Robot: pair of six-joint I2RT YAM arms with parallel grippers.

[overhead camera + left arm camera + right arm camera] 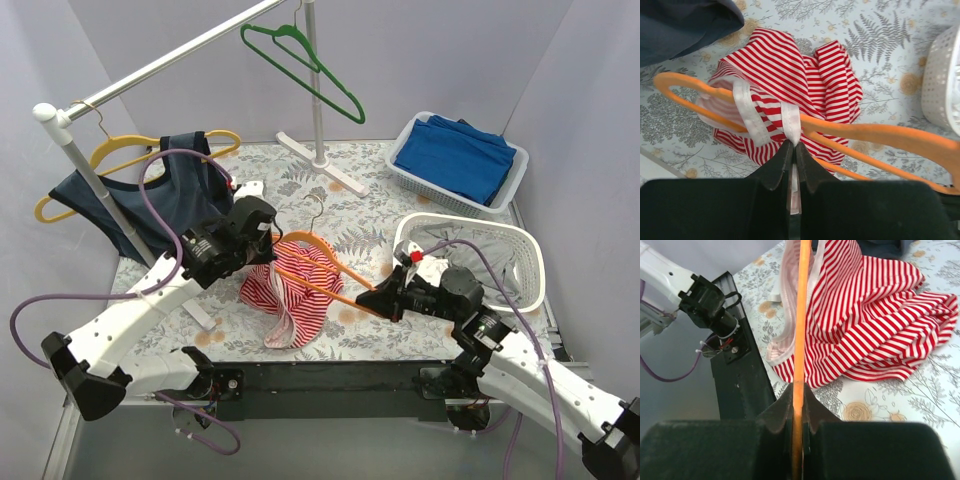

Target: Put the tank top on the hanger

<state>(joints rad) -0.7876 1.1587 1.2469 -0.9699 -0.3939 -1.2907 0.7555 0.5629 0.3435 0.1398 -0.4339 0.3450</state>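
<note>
The red-and-white striped tank top (290, 285) lies bunched on the flowered table, draped over one end of the orange hanger (340, 272). My left gripper (262, 240) is shut on a white-edged strap (791, 125) of the tank top (790, 75), right beside the hanger's arm (880, 134). My right gripper (385, 297) is shut on the other end of the hanger (801, 315), which runs straight up between its jaws. The tank top (880, 315) spreads to the right of that bar. The hanger's metal hook (316, 205) points toward the back.
A dark navy top (150, 200) hangs on a yellow hanger (115, 155) at the left, on a white rail (160, 65). A green hanger (305, 60) hangs further back. A basket with blue cloth (458, 160) sits back right, a white mesh basket (530, 255) beside my right arm.
</note>
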